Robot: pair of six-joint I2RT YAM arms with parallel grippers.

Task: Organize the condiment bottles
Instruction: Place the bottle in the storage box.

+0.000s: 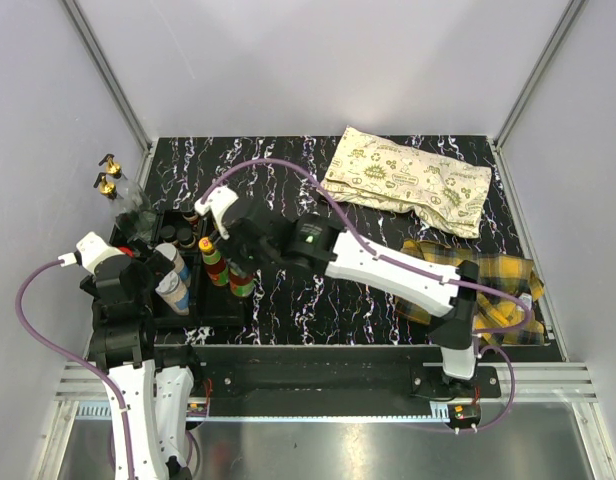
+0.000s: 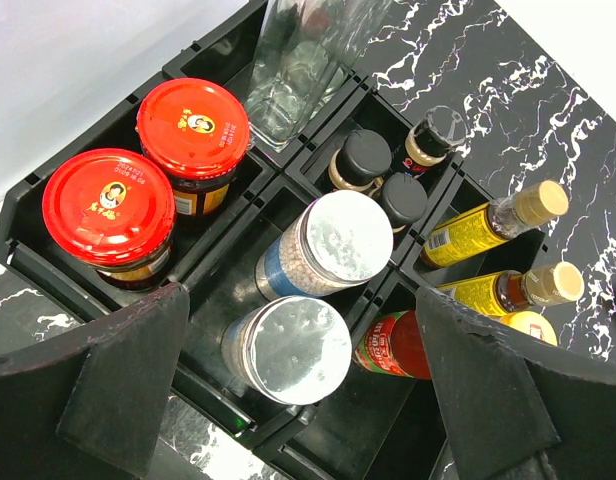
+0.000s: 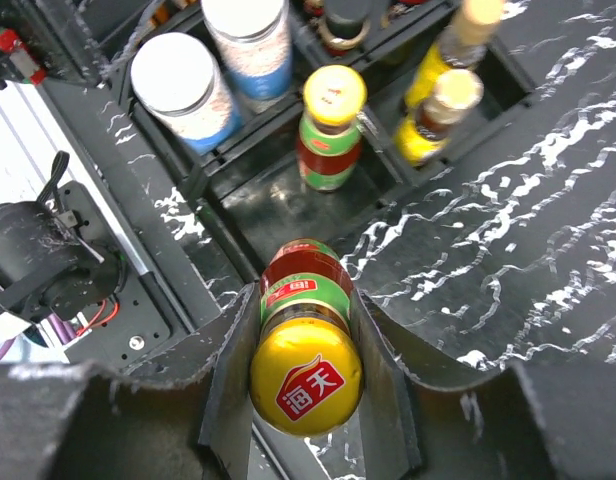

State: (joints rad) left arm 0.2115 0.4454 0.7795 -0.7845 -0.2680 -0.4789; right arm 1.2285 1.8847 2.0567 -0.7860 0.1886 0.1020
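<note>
A: At the left end of the bench [image 1: 318, 300], by the edge of the black compartment tray [image 3: 278, 205], a yellow-capped sauce bottle [image 3: 306, 375] is held by the right fingers [image 3: 383, 375], clamped at its cap end. Whether its base is set down cannot be told.

B: Noted. Left fingers [image 2: 128, 385]?

A: Spread wide, nothing held, hung over the silver-lidded shakers [image 2: 338, 240] in the tray. Red-lidded jars [image 2: 113, 205], dark-capped small bottles [image 2: 368, 155] and tan-capped yellow-labelled bottles [image 2: 488, 225] are seen slotted into compartments.

B: Risks to be logged?

A: Judgement only. The bottle is gripped high, near a smooth cap, so a slip or swing is likely if it is moved fast. The base could be caught on a tray wall if lowered off-centre, and the bottle tipped. The matching bottle [image 3: 328, 125] standing in the nearest compartment could be knocked over, as little room is left beside it. Both arms are crowded over one tray, so contact between them is possible.

B: Readable text?

A: "海天" in white on a red mark, on the held cap. A portrait is printed on each red lid; the characters around it are too small to be read. Body labels on the yellow bottles are not legible.
</note>
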